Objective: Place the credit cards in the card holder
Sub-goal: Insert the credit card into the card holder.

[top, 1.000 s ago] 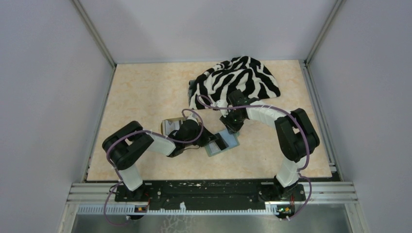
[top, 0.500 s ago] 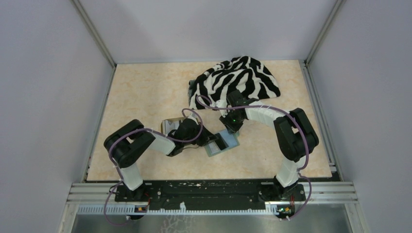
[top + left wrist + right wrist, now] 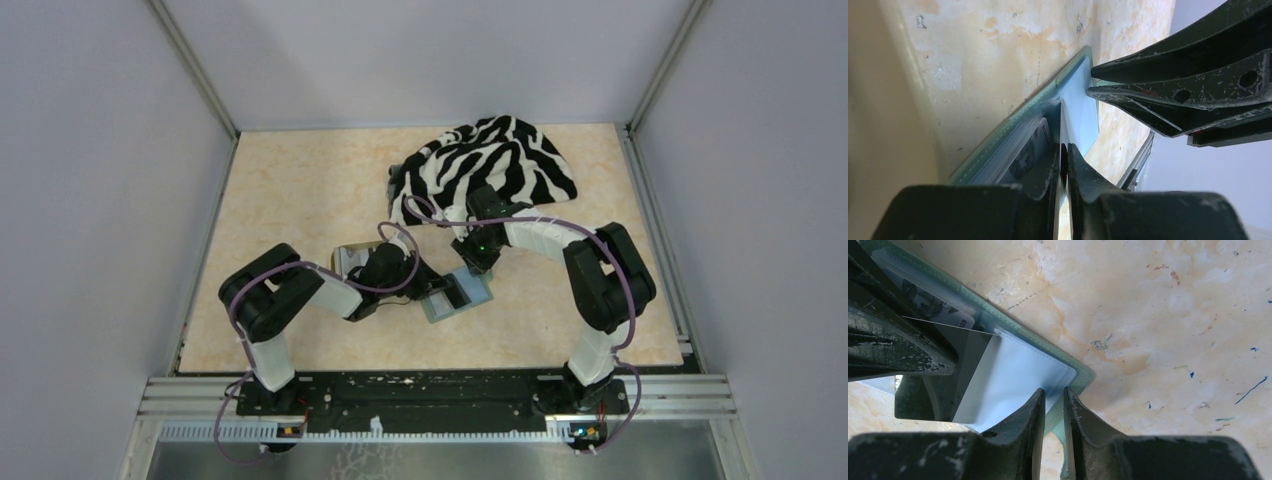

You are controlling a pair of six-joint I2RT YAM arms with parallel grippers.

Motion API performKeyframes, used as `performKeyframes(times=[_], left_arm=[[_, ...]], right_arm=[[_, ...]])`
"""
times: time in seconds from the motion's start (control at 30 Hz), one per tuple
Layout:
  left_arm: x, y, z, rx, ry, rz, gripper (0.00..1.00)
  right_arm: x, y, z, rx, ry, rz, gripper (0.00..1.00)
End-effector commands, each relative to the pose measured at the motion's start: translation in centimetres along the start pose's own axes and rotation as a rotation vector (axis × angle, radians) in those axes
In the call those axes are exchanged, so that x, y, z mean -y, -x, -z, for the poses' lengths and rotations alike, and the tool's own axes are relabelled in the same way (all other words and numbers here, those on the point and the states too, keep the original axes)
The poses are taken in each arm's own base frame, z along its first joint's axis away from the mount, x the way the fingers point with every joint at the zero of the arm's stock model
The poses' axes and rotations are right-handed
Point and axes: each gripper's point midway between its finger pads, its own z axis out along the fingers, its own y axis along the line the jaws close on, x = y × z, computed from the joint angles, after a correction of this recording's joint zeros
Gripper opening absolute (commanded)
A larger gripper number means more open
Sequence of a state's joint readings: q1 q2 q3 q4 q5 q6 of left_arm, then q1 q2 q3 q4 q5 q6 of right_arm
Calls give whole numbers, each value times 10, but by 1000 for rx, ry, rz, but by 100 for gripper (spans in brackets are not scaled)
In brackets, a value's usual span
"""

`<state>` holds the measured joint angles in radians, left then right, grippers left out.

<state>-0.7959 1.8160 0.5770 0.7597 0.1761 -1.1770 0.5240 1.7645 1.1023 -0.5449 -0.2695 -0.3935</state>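
Right wrist view gives me the clearest read. My left gripper (image 3: 948,362) is pinching a dark credit card (image 3: 967,367) by its trailing long edge. My right gripper (image 3: 1054,392) is pressed together on the rim of the card holder (image 3: 1023,370), which lies open and face up on the table (image 3: 1173,315). A striped card (image 3: 930,302) already sits in a clear pocket at 10 o'clock from the one I hold.

From above, the holder lies mid-table, at 6 o'clock from the zebra cloth (image 3: 490,165) and at 3 o'clock from the tan tray (image 3: 348,257).

I judge the step in hand to be feeding this card into a pocket of the pale blue-grey lining. To do it well:
- My right clamp must pin the holder so the push cannot slide it.
- The card should go in shallow, almost flat to the lining.
- One leading corner should enter the slot mouth first, then the card squares up and slides along the pocket's own line.
- I should let go only once most of the card is inside, because a tilted card is likely to jam or ride over the pocket lip.

In the top view the holder's long axis runs roughly from 8 o'clock to 2 o'clock. The card's free long edge points away from my left fingers, toward about 2 o'clock, with its long axis across my reach.
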Motion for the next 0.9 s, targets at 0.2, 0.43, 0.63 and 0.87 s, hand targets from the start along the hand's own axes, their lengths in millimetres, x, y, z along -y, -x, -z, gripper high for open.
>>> performKeyframes(times=[0.2, 0.43, 0.63, 0.87], left_arm=[[-31, -11, -5, -49, 105, 6, 14], [-35, -11, -3, -47, 116, 2, 14], [-35, -12, -3, -49, 114, 0, 14], [-33, -12, -6, -55, 107, -2, 14]], right_arm=[[-7, 42, 24, 133, 13, 56, 23], [-26, 58, 50, 241, 105, 151, 25], [-72, 63, 84, 375, 314, 349, 24], [-122, 36, 95, 549, 514, 706, 19]])
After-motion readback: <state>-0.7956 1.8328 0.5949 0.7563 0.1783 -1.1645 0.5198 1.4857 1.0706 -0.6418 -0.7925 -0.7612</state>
